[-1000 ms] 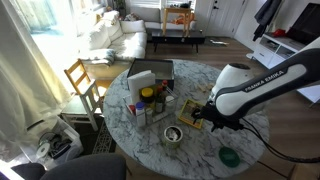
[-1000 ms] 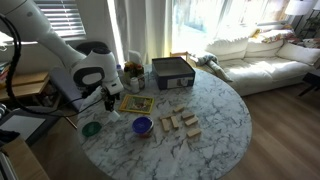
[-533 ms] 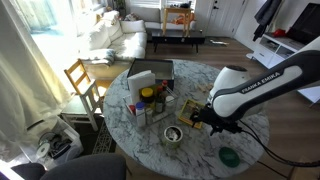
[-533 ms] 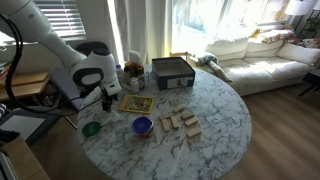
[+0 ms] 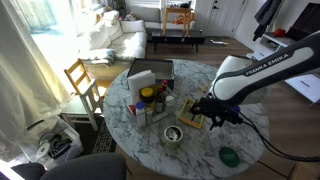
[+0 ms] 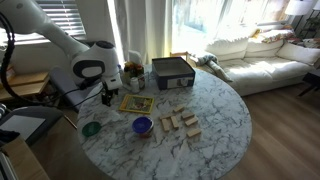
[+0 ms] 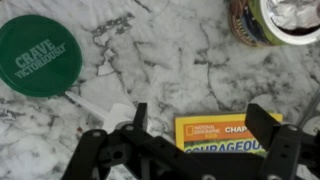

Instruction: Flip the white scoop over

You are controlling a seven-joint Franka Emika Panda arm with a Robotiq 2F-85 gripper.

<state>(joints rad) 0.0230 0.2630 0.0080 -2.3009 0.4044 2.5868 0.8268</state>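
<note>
Now hovering, jaws spread wide

Your black gripper (image 7: pixel 200 112) hangs over the white marble table (image 7: pixel 170 60), grasping nothing. The white plastic scoop (image 7: pixel 100 108) lies just beside one finger, its long axis slanting up toward the round green lid (image 7: pixel 40 55). Which face is up is unclear.

Sunlit room — white sofa (image 6: pixel 255 55) by bright windows (image 6: pixel 215 15), wooden chair (image 5: pixel 80 78), dark wood floor (image 6: pixel 285 125).

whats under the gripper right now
A yellow National Geographic book lies on the marble table under the open gripper, its lower part hidden by it. A white piece alongside is mostly covered; maybe the scoop.
</note>
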